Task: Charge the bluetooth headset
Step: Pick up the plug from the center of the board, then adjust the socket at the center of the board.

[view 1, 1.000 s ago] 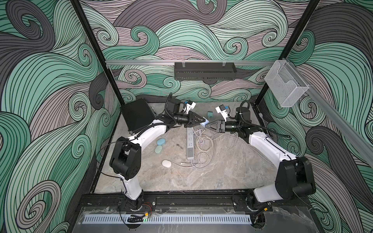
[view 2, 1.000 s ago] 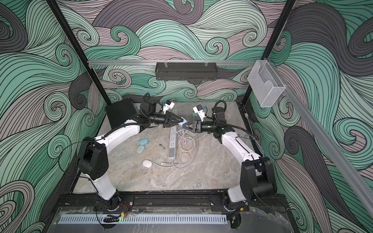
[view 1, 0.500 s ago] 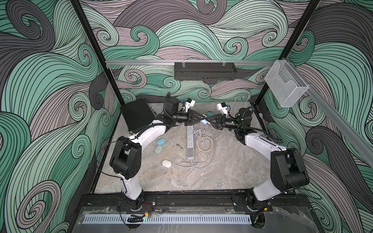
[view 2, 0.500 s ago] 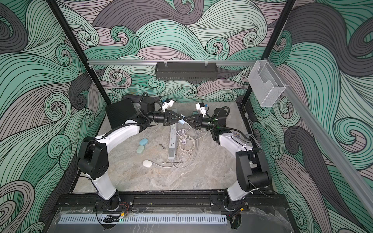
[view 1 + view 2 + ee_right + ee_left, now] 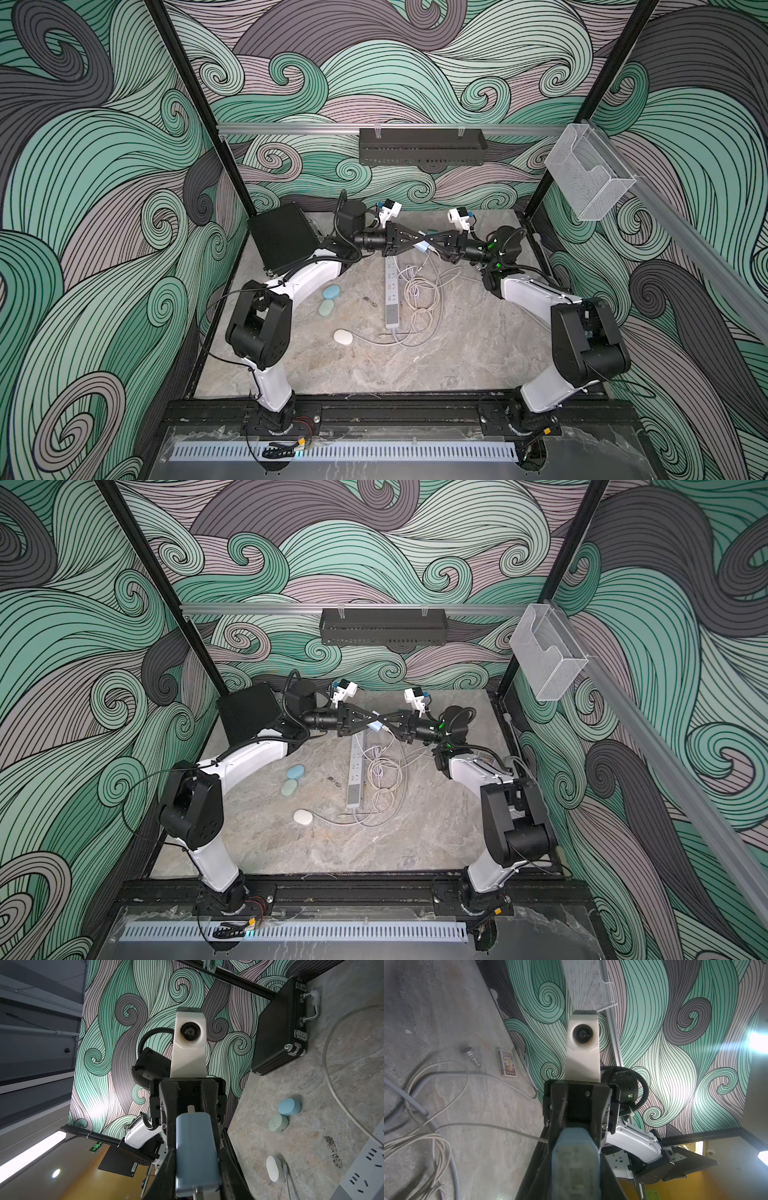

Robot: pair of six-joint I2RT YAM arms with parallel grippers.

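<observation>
The bluetooth headset is a pale blue charging case (image 5: 424,248) held in the air above the far end of the power strip, seen in both top views (image 5: 376,728). My left gripper (image 5: 419,245) comes from the left and is shut on it; in the left wrist view the case (image 5: 576,1163) sits between its fingers. My right gripper (image 5: 430,247) faces it from the right. In the right wrist view its fingers press both long sides of the case (image 5: 196,1153). A white cable plug (image 5: 197,1191) sticks out of the case's near end.
A white power strip (image 5: 392,291) and loose white cables (image 5: 422,291) lie mid-table. Left of them sit a blue case (image 5: 331,291), a green case (image 5: 326,307) and a white one (image 5: 343,337) with a cable. A black briefcase (image 5: 282,239) stands back left.
My right gripper rose and moved back to meet the left gripper, and its jaws narrowed onto the blue case. The left gripper lifted slightly and kept its hold.
</observation>
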